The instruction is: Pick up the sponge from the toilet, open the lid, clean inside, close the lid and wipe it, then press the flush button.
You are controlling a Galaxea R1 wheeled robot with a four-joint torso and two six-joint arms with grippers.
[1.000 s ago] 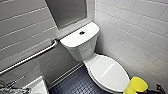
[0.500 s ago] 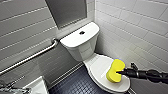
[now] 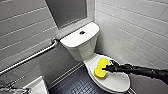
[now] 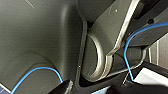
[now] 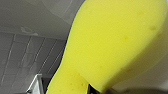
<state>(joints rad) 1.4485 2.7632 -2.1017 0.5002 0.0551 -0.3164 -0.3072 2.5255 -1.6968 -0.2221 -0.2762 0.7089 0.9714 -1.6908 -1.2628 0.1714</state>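
Sponge [image 3: 101, 67] shifted further over lid [image 3: 117, 81], seemingly clamped in right pincer [image 3: 105, 68]

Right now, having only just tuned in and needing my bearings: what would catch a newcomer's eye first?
The bright yellow sponge, gripped by the right claw, sits over the closed lid of the toilet. Behind it, the dark flush button dots the tank; a grab bar runs along the left wall.

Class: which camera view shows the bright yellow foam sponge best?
Head view: the whole bright yellow foam sponge, pinched waist included, on the white glossy lid. The right wrist view gives a cropped close-up; the left wrist view faces robot parts.
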